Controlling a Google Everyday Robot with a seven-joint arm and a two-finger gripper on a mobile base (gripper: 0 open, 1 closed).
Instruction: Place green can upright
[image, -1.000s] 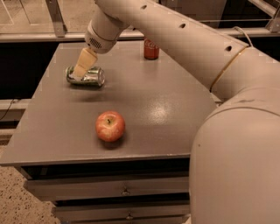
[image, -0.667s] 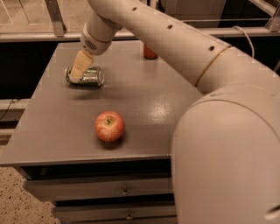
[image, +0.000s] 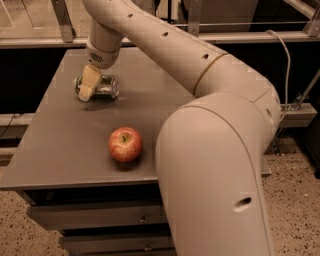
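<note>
The green can (image: 105, 88) lies on its side at the far left of the grey table (image: 60, 150), shiny with pale markings. My gripper (image: 89, 84) reaches down from the cream arm and sits over the can's left end, covering part of it. The can rests on the tabletop.
A red apple (image: 125, 144) sits near the table's front edge, in the middle. My arm's big elbow (image: 215, 165) fills the right side of the view and hides the table's right part. A rail (image: 280, 36) runs behind the table. Drawers (image: 100, 220) are below the top.
The gripper stays at the can's left end. The arm has swung across the view and now hides the red can at the back. The can has not risen.
</note>
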